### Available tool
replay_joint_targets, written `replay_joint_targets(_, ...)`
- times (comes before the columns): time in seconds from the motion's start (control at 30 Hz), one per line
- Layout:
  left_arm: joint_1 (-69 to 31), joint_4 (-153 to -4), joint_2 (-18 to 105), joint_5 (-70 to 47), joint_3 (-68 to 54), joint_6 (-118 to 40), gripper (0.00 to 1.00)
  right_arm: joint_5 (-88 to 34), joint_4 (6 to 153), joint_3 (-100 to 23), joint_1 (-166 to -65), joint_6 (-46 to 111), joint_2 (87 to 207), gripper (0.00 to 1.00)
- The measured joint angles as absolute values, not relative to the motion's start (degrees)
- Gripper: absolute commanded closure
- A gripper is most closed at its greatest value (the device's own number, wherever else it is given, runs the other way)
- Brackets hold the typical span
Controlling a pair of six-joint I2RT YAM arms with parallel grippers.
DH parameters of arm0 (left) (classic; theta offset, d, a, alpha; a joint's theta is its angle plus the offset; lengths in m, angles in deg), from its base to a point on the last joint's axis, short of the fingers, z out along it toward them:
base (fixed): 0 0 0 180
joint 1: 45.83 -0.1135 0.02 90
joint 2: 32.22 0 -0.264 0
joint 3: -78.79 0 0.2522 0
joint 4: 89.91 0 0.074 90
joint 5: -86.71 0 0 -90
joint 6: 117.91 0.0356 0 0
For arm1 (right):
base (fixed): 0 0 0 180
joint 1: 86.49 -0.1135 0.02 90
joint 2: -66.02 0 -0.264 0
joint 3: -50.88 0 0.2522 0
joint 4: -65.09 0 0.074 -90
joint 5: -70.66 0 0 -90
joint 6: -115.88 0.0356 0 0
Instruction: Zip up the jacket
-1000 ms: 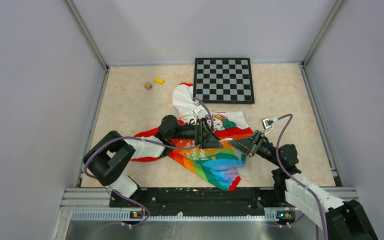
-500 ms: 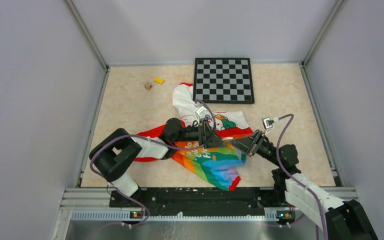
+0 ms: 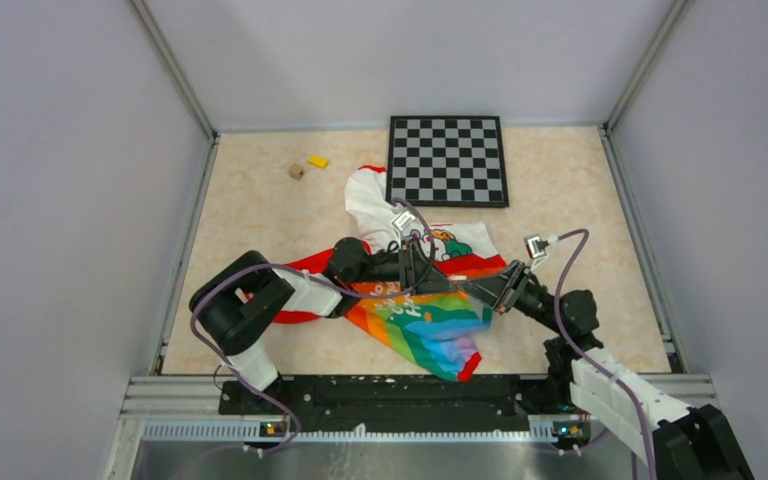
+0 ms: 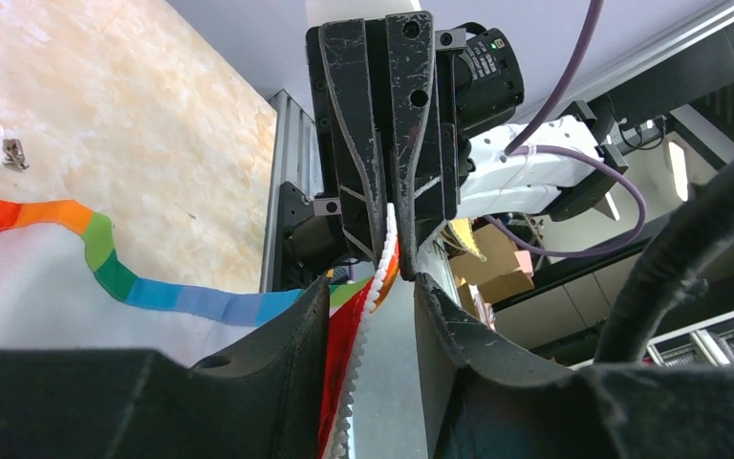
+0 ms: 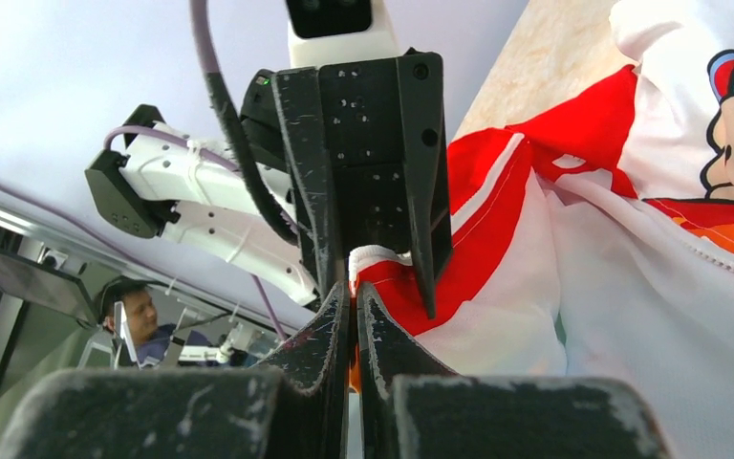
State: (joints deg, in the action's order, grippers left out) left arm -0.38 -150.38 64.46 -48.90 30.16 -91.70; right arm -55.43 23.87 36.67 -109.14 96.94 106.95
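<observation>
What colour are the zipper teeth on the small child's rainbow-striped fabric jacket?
White zipper teeth; clearest in the left wrist view.

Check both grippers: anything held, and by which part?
Only the right gripper holds the jacket by its toothed zipper edge: it pinches the tape shut, and the left gripper is still closing on the same edge just along from it.

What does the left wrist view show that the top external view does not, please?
Only the left wrist view shows the white zipper teeth running from the left pincer into the shut right pincer. Only the top external view shows the checkerboard, yellow block and brown block. Both show the jacket at the two pincers.
</observation>
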Motion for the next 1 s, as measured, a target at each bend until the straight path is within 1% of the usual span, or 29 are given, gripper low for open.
replay_joint_targets(0.13, -0.38, -152.74, 65.47, -49.57, 30.03, -93.27, 0.78, -55.19, 25.55, 36.65, -109.14, 96.68, 105.68, 1.00)
replay_joint_targets(0.23, -0.38, -153.44, 65.47, -50.06, 29.78, -93.73, 0.99, -54.91, 26.86, 36.65, -109.14, 96.33, 104.57, 1.00)
replay_joint_targets(0.33, -0.47, -153.00, 65.44, -50.45, 29.65, -93.36, 1.00, -54.14, 29.42, 36.56, -109.12, 94.84, 103.50, 0.99)
replay_joint_targets(0.4, -0.40, -151.30, 65.44, -50.32, 29.52, -92.37, 1.00, -54.01, 32.79, 36.15, -109.12, 93.27, 102.75, 0.84)
replay_joint_targets(0.47, -0.49, -148.26, 65.42, -49.95, 29.44, -90.80, 1.00, -53.22, 40.41, 34.20, -109.14, 90.30, 101.16, 0.69)
replay_joint_targets(0.57, -0.51, -142.49, 64.59, -49.18, 28.56, -87.50, 1.00, -49.90, 55.69, 29.26, -109.10, 83.79, 99.48, 0.50)
replay_joint_targets(0.6, -0.51, -140.50, 64.15, -49.01, 28.25, -86.30, 1.00, -47.74, 61.64, 26.55, -108.79, 80.77, 99.39, 0.47)
replay_joint_targets(0.7, -0.38, -133.09, 62.78, -48.79, 27.05, -81.97, 1.00, -43.74, 72.08, 20.63, -106.85, 74.93, 100.09, 0.45)
replay_joint_targets(0.77, -0.38, -127.41, 62.12, -48.48, 25.94, -78.54, 1.00, -42.30, 76.50, 17.46, -103.22, 71.55, 102.19, 0.45)
replay_joint_targets(0.9, -0.27, -116.68, 61.64, -47.37, 23.29, -71.20, 1.00, -43.15, 79.03, 14.82, -92.23, 67.17, 112.07, 0.45)
replay_joint_targets(1.0, 0.21, -108.96, 60.92, -45.97, 21.44, -64.62, 1.00, -46.93, 77.99, 14.97, -84.25, 65.53, 122.47, 0.48)
